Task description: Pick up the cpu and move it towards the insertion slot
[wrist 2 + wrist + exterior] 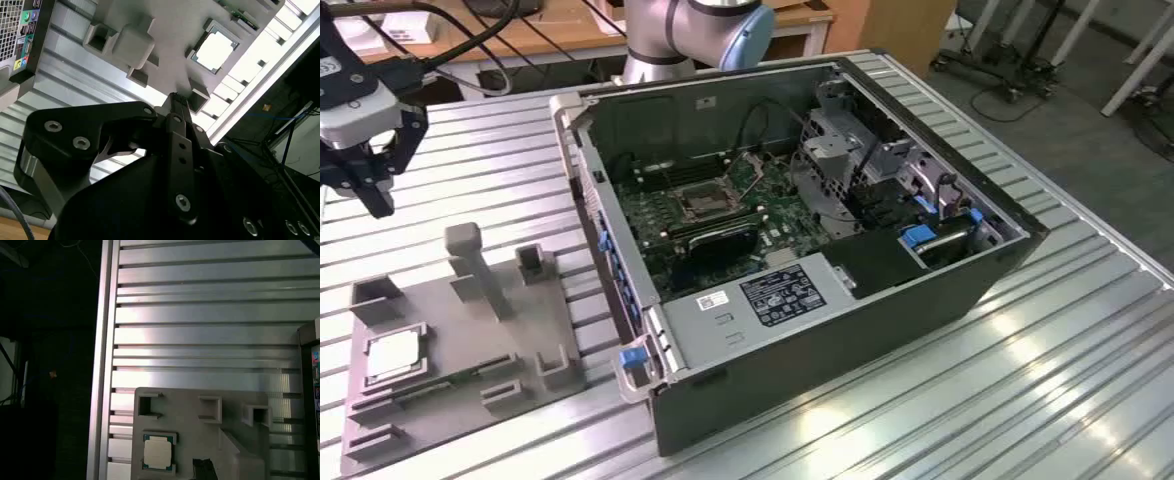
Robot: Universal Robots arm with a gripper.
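Nearest to us in the exterior view, a grey tray (467, 335) lies on the ribbed metal table (494, 170), at the exterior view's left. The cpu (394, 357) rests flat in a shallow square pocket of the tray, metal top up, with raised posts and small open boxes standing around it. Both wrist views also show the cpu seated in its pocket, untouched. Beyond the tray, the gripper (378, 205) hangs in the air above the table, well apart from the cpu. Its fingers look pressed together, with nothing between them. We judge that the step in hand is the approach to the cpu, with the pickup not yet made. To do it well, we would have the fingers spread wider than the chip before they go down. We would centre them over the pocket, square to the chip's sides, and bring them straight down clear of the tall posts. The pocket walls leave little room, so a light grip on two opposite edges looks safest. Further off, at the exterior view's right, an open computer case (854, 330) lies on its side. Deep inside it, the slot (703, 203) sits in the green board, framed in silvery metal. Behind the case rises the arm's base (674, 45).
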